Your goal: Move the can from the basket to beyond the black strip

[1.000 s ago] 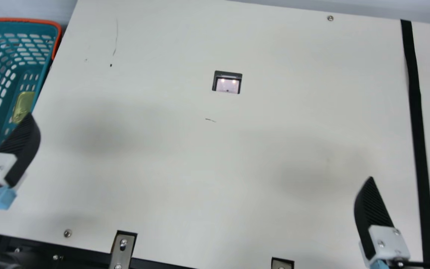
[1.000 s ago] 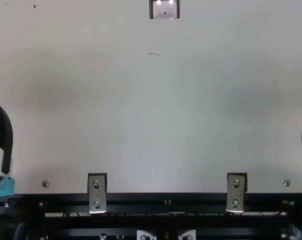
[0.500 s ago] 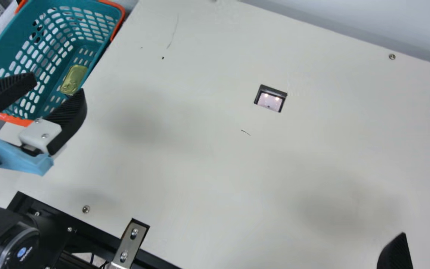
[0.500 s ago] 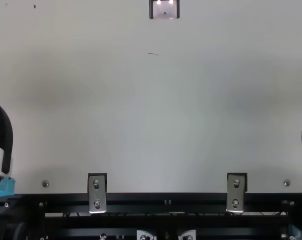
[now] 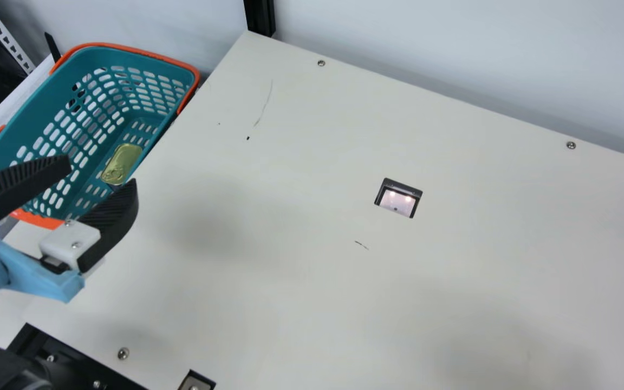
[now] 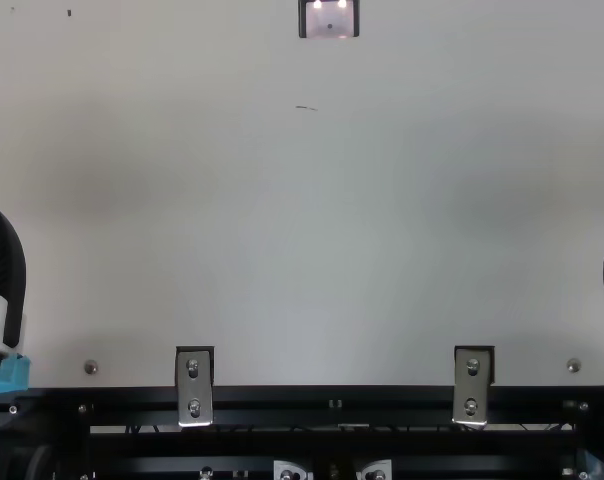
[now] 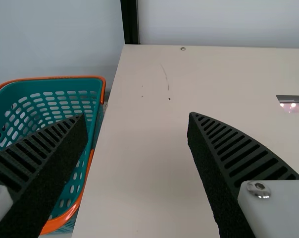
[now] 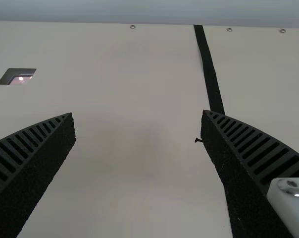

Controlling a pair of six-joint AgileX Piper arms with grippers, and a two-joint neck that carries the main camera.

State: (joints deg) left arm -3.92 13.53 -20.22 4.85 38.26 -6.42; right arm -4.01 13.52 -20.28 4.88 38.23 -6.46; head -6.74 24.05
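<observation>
Lying in teal slotted-plastic basket (image 5: 138, 59) at main view's ten o'clock: flat gold metal can (image 5: 122, 163). Left black-ribbed end effector (image 5: 102, 172) wide, likely for straddling it; right end effector (image 8: 137, 113) wide, perhaps for handover.

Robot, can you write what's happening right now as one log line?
gold can: lying in teal basket | left claw: open, near basket | right claw: open, near black strip | job: not done

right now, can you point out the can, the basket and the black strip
gold can (image 5: 122, 164), main view, middle of its flat face
teal basket (image 5: 24, 123), main view, side wall
black strip (image 8: 210, 74), right wrist view, far stretch
</observation>
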